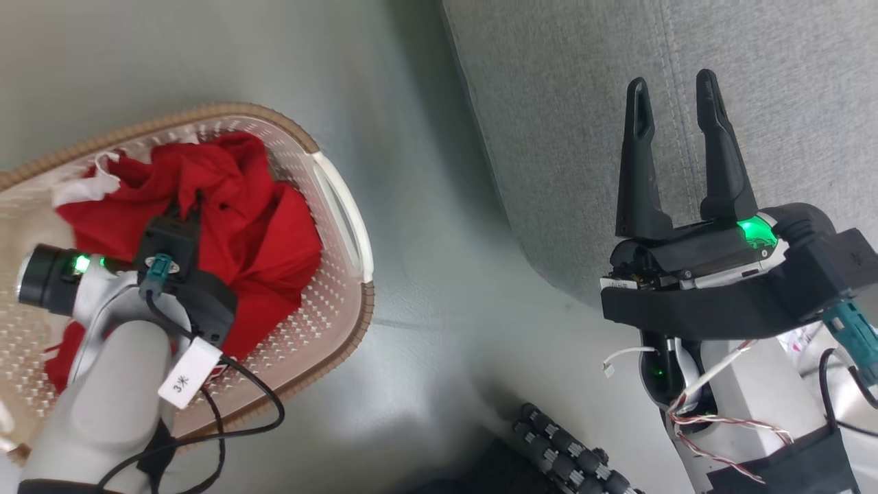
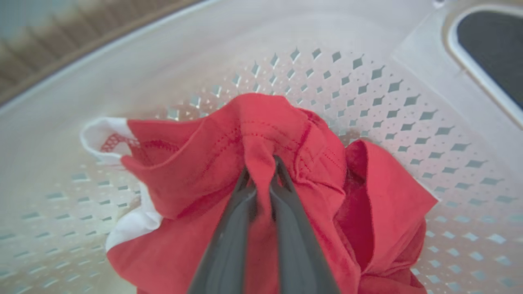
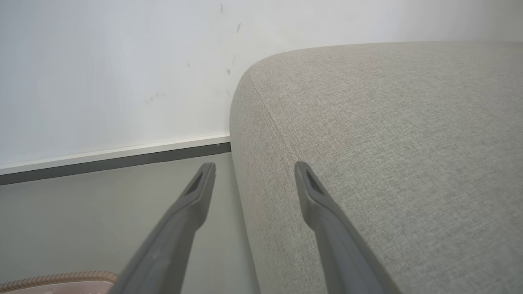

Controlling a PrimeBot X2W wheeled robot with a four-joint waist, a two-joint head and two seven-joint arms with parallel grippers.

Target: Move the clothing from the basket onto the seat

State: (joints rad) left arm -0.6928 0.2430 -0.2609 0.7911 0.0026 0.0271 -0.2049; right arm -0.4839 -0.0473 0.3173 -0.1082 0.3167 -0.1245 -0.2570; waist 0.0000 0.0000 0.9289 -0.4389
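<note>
The grey sofa [image 1: 686, 103] stands to the right of the basket, across a strip of bare floor, and is far bigger than it. Its rounded corner and a stitched seam show in the right wrist view [image 3: 388, 143]. The floor [image 1: 425, 240] is smooth and grey-green. Beyond the basket it meets a pale wall [image 3: 114, 61] with a white and dark skirting strip [image 3: 114, 157] along the bottom.

The basket [image 1: 322, 322] sits on that floor. It is cream plastic with small holes in its sides [image 2: 367, 90] and a brown braided rim [image 3: 53, 278].

The clothing [image 1: 267, 233] is all inside the basket, a crumpled red heap [image 2: 204, 163]. A bit of white cloth [image 1: 86, 189] lies at the far edge of the heap [image 2: 102, 132].

The left gripper [image 1: 185, 213] reaches down into the basket. Its fingers [image 2: 233, 228] are pinched nearly together on a raised fold of the red clothing [image 2: 263, 161].

The right gripper [image 1: 675, 86] hangs well to the right of the basket, over the sofa's edge. Its fingers are spread wide [image 3: 253, 169], holding and touching nothing.
</note>
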